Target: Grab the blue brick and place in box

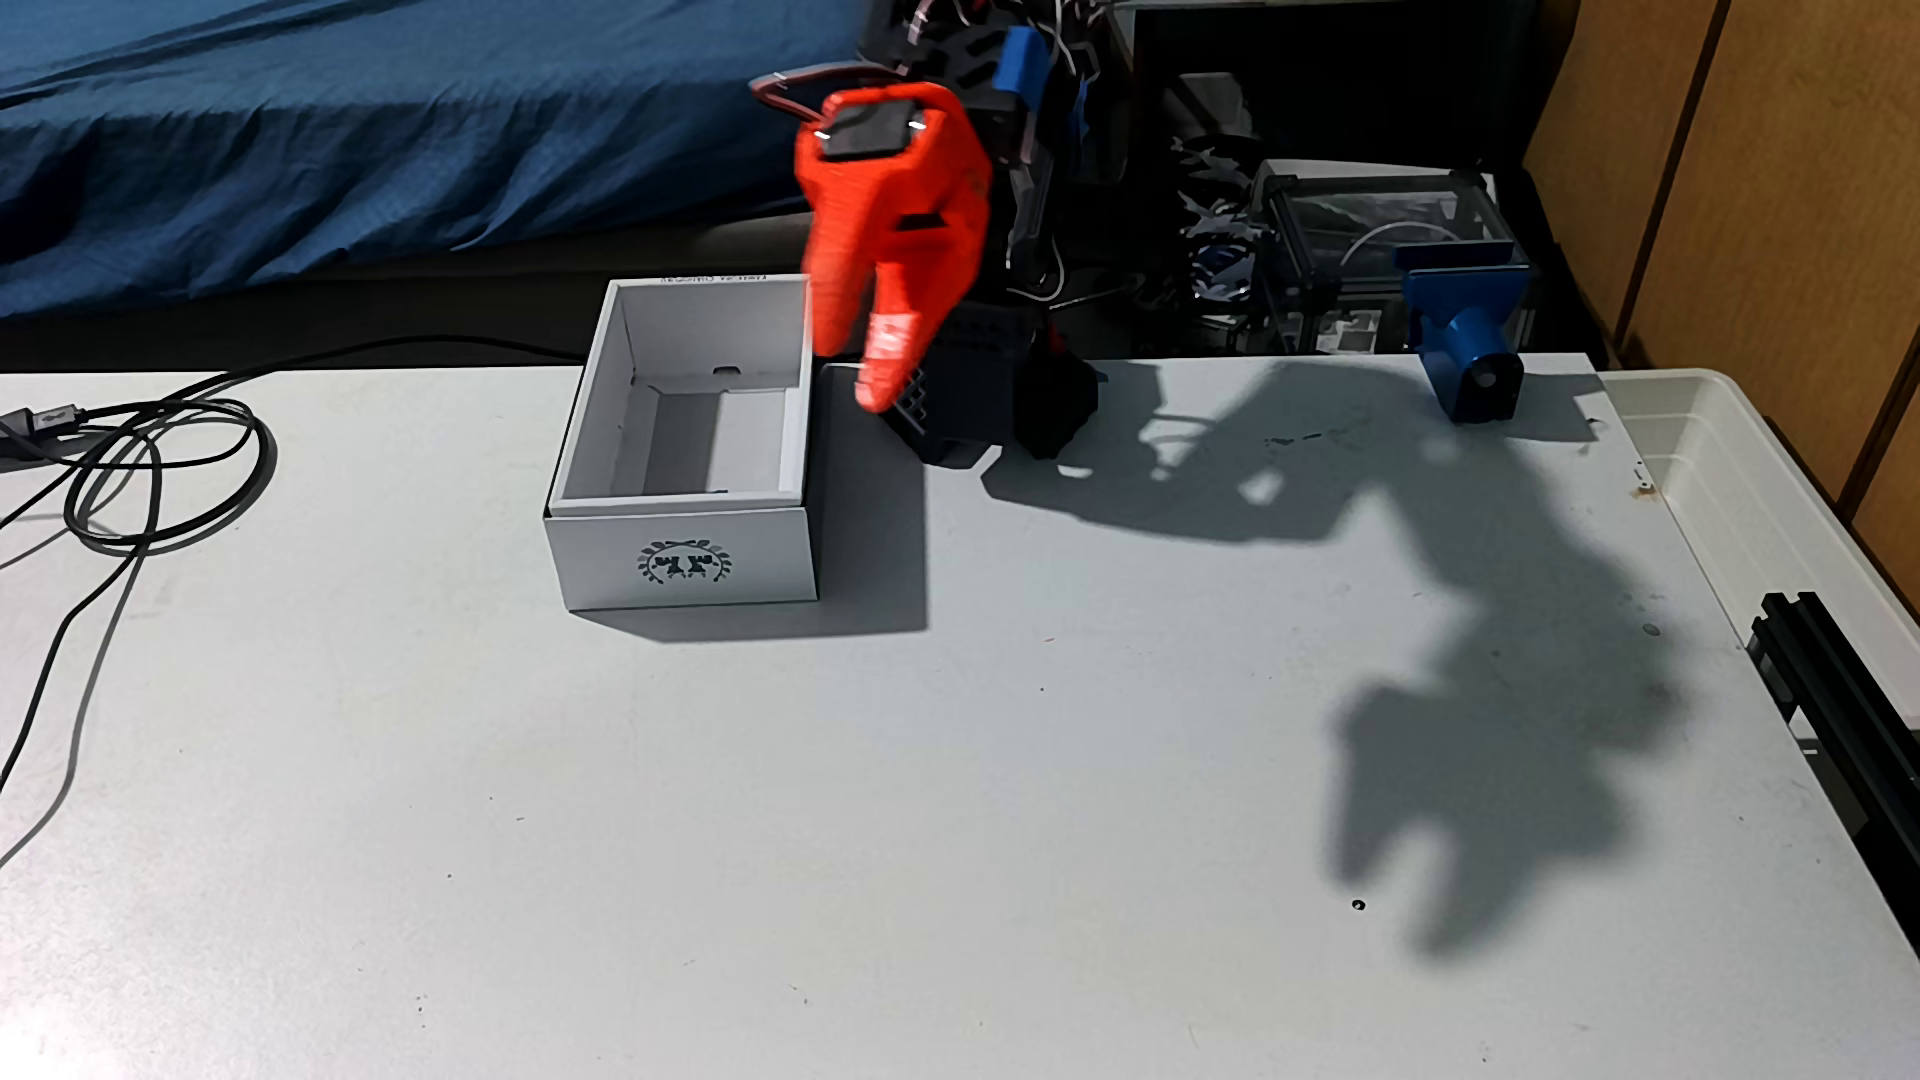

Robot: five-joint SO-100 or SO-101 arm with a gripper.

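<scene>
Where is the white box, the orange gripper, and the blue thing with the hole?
box [686, 561]: fixed view, on the front wall by the wreath emblem.
gripper [868, 384]: fixed view, at its fingertips.
blue clamp-like part [1460, 338]: fixed view, on its body above the round hole.

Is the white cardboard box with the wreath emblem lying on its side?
No, the white cardboard box stands upright on the white table, open top facing up, wreath emblem on its near wall.

At nine o'clock, a coiled dark cable [156, 467] on the pale table [935, 810]. At two o'clock, a blue clamp-like part [1465, 332] at the table's far edge. At three o'clock, a translucent white bin [1745, 498]. At eleven o'clock, blue bedding [364, 135].
</scene>
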